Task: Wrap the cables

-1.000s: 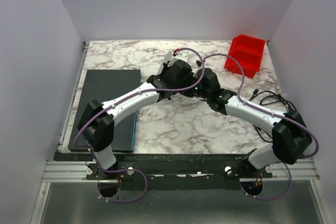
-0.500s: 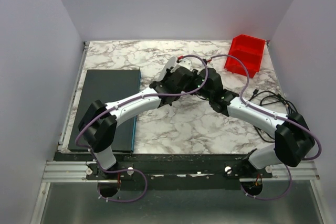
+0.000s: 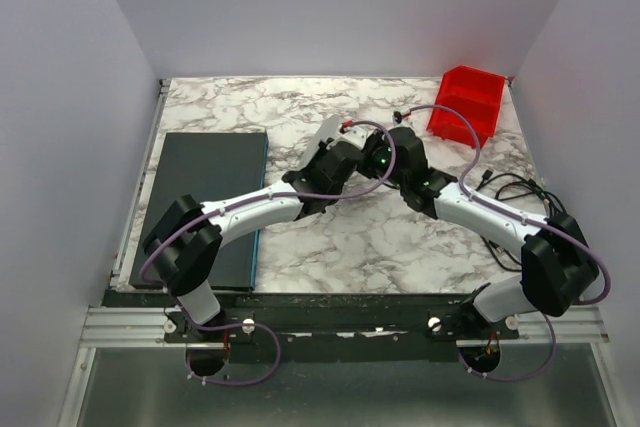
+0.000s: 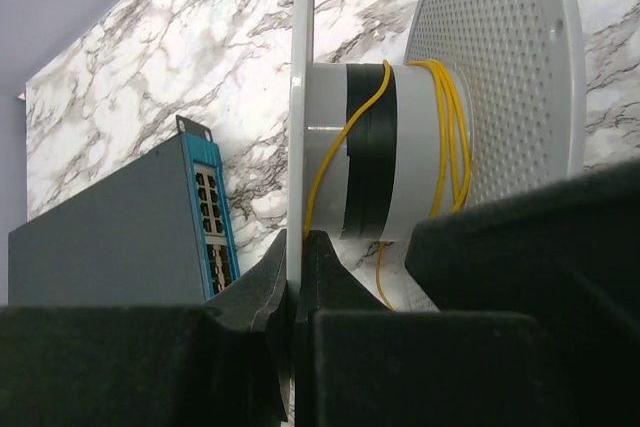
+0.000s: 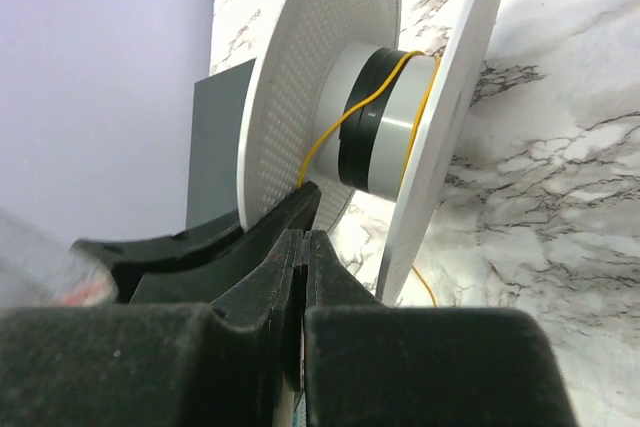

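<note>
A white spool [image 3: 328, 133] hangs above the middle of the table between both arms. My left gripper [image 4: 298, 239] is shut on the edge of its thin perforated flange [image 4: 302, 67]. The cable [image 4: 441, 137], a fine yellow-orange strand, loops a few turns around the grey hub with its black band. In the right wrist view the cable [image 5: 325, 142] runs from the hub down to my left gripper, which is shut with the strand ending at its tips. The perforated flange [image 5: 320, 47] stands between those fingers. From above, the left gripper [image 3: 340, 154] and right gripper [image 3: 388, 154] almost touch.
A dark network switch [image 3: 205, 197] with a blue port face [image 4: 213, 222] lies on the left of the marble table. A red bin [image 3: 467, 102] sits at the far right corner. Loose black cords [image 3: 515, 187] lie by the right edge.
Both wrists have shifted around the spool: the right wrist moved up and away from me, the left wrist came slightly nearer. Both grippers stayed shut.
</note>
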Controlling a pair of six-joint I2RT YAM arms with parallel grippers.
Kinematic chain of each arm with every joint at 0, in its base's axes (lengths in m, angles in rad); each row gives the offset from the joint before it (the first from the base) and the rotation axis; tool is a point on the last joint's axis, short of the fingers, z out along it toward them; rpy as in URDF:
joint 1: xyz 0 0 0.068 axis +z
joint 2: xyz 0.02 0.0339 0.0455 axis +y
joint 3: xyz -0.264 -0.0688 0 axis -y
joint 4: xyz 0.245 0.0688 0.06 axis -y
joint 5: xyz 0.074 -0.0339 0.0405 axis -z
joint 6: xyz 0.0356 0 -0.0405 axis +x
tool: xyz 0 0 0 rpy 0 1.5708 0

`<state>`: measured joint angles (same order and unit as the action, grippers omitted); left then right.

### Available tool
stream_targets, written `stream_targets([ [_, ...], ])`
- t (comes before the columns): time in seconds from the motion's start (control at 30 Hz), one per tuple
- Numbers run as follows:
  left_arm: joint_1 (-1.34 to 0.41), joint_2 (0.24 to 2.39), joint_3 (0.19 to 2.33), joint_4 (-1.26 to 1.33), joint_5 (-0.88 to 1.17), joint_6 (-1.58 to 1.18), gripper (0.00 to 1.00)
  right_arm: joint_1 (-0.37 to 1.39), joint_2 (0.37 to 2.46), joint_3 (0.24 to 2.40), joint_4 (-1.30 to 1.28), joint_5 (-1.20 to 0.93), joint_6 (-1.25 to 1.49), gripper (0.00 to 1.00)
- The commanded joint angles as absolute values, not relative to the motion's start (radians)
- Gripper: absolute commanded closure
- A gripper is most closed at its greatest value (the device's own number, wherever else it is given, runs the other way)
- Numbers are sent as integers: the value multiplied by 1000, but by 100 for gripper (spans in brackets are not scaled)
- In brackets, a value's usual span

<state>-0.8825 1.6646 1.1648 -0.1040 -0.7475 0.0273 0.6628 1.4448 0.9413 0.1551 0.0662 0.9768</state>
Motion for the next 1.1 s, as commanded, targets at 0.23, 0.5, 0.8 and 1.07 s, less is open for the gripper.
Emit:
stream_targets([
  [0.23, -917, 1626, 1088, 136, -737, 205, 100, 581, 1434, 858, 205, 9, 996, 99],
  [0.5, -922, 1659, 1087, 138, -727, 201, 100, 464, 1321, 762, 295, -158, 1001, 97],
  [0.8, -920, 1708, 1158, 24, -696, 140, 100, 395, 1206, 536, 427, -221, 1030, 72],
  [1.07, -910, 1737, 1215, -61, -666, 71, 100, 615, 1431, 338, 894, -127, 1044, 67],
])
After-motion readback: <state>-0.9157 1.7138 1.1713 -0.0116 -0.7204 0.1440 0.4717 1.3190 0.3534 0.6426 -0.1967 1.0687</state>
